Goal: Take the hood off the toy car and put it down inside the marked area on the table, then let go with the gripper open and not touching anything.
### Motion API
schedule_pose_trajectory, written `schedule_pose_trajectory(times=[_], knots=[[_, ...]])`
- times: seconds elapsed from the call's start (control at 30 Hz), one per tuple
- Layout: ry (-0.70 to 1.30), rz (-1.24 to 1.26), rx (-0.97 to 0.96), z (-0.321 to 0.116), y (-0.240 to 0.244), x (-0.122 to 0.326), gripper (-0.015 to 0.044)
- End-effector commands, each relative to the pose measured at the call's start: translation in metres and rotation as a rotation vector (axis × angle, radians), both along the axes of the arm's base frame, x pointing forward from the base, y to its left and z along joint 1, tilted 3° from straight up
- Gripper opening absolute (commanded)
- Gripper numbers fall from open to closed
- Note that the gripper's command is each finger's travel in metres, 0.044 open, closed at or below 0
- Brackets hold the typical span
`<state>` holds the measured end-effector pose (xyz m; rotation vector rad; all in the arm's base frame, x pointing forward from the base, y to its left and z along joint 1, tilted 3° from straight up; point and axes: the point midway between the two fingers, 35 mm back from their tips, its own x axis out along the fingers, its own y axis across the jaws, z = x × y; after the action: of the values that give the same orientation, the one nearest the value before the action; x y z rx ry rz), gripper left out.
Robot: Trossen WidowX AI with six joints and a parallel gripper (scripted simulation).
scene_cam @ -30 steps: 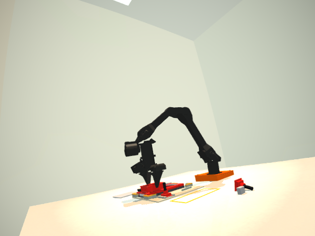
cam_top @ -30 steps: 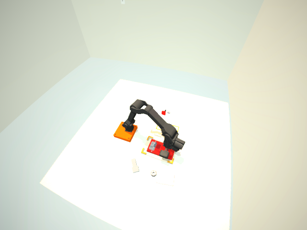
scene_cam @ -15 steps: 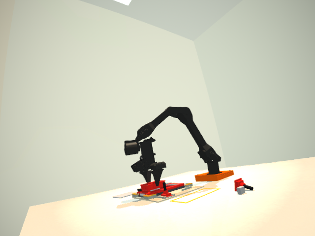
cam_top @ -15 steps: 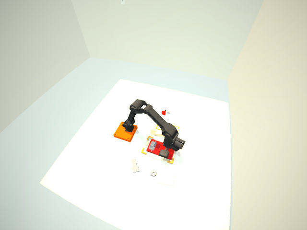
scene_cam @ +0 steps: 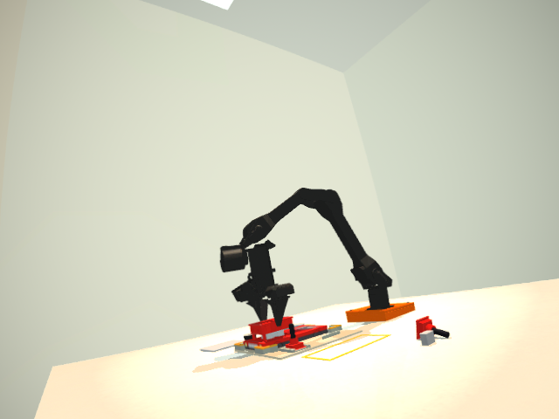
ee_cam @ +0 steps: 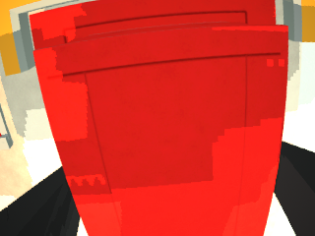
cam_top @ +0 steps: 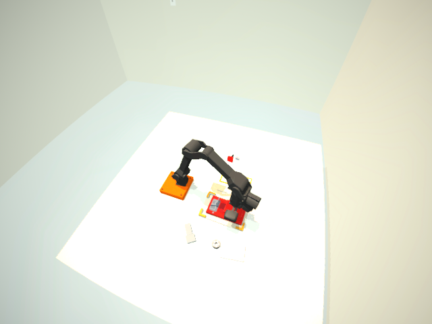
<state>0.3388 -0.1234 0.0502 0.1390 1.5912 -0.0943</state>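
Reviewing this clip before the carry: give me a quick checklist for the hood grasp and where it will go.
1. Pincer shut on the red hood: ok.
2. Fingers on both hood sides: ok.
3. Hood lifted free of the toy car: ok, it is held just above it.
4. Yellow-outlined marked area visible beside the car: ok.
5. Grip centred along the hood: cannot tell.
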Motion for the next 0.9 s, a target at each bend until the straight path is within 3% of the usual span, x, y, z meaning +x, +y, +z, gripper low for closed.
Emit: schedule_pose_trajectory(times=[0.0, 0.43, 0.87], knots=[[-0.016, 0.001, -0.006, 0.008, -0.001, 0.003, 0.0000], [-0.015, 0.001, -0.006, 0.016, -0.002, 0.003, 0.0000], [-0.015, 0.001, -0.006, 0.056, -0.002, 0.003, 0.0000]])
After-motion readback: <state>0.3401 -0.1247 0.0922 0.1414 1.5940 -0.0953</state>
